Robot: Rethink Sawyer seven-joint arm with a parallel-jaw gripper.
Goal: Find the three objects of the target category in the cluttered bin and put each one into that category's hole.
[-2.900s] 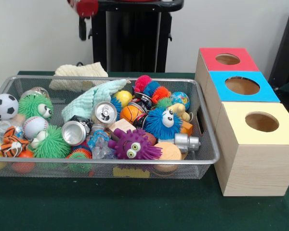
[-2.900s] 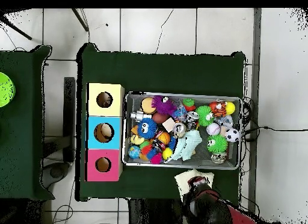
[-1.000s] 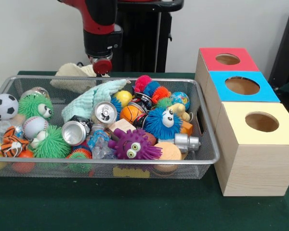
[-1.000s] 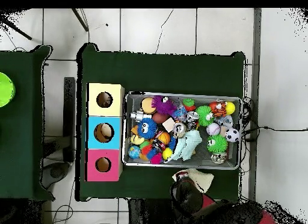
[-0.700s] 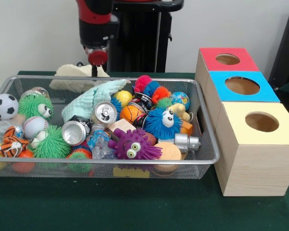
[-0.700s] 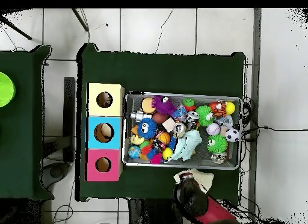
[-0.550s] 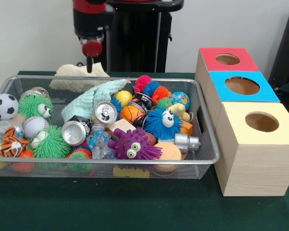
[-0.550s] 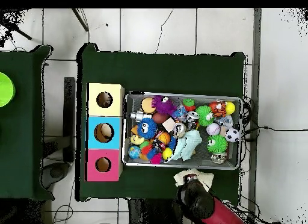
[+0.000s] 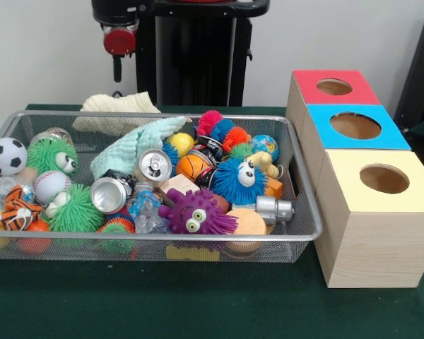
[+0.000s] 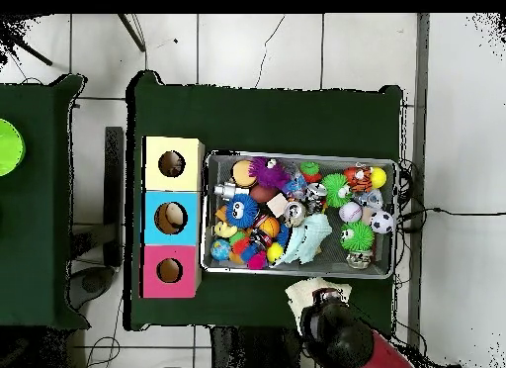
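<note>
A wire mesh bin holds a jumble: two silver cans, a soccer ball, a baseball, a small basketball, a purple furry toy, a blue one, a green one and a mint cloth. Beside it stand three boxes with round holes: red, blue and yellow. My gripper hangs high behind the bin's far left part, above a cream cloth, touching nothing.
In the overhead view the boxes line the bin's left side, and my arm sits below the bin over the cream cloth. A second green table lies at the left. Dark green cloth covers the table around the bin.
Over the last second my gripper has risen and drifted left in the front view, away from the bin's rim. Nothing in the bin has moved.
</note>
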